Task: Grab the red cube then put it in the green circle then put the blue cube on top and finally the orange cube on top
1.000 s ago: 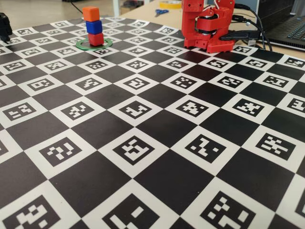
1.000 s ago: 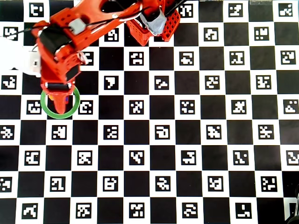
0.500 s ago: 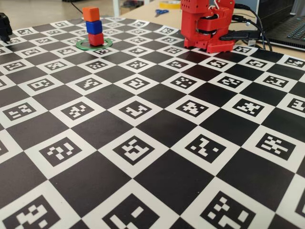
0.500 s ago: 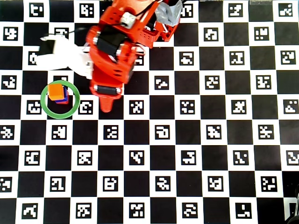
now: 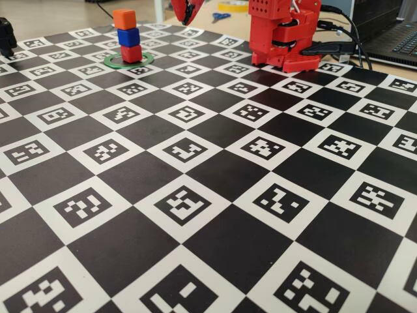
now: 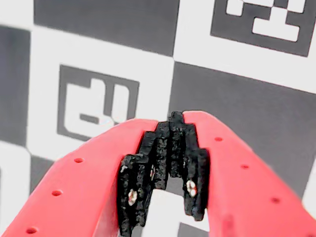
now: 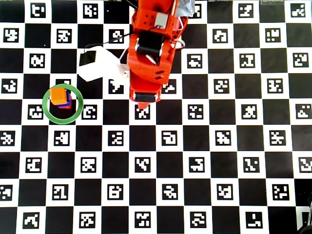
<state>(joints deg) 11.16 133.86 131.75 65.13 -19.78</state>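
Checkerboard (image 5: 195, 195) fills nearly everything from where I stand, a mat of black and white squares with a small coded marker printed in each white one. It runs off every edge of the fixed view but the top, and every edge of the overhead view.

Next in size is the red arm (image 7: 151, 53), seen from above reaching down from the top edge of the overhead view, its base cut off there. In the fixed view the base block (image 5: 283, 36) stands at the far side of the mat and its upper part is cropped. A white paper-like piece (image 7: 100, 63) lies beside the arm in the overhead view; I cannot make out what it is.

The gripper (image 6: 170, 123) shows best in the wrist view: two red fingers with black ridged pads (image 6: 195, 168) meeting at the tips, jaws pressed together with nothing between them. The mat behind it is blurred. In the fixed view only its tip (image 5: 187, 10) pokes in from the top edge, well apart from the stack.

The green circle (image 5: 146, 60) lies flat at the far left of the mat, a thin ring. Inside it stands a three-high tower: the red cube (image 5: 131, 53) at the bottom, deep matte red, the blue cube (image 5: 128, 36) on it, and the orange cube (image 5: 124, 18) on top, bright and slightly turned against the one below. From above, the orange cube (image 7: 59, 94) hides most of the tower; a sliver of blue (image 7: 65, 104) shows and a thin red edge (image 7: 70, 103) beside it. The stack sits off-centre, toward the ring's upper part in that view.
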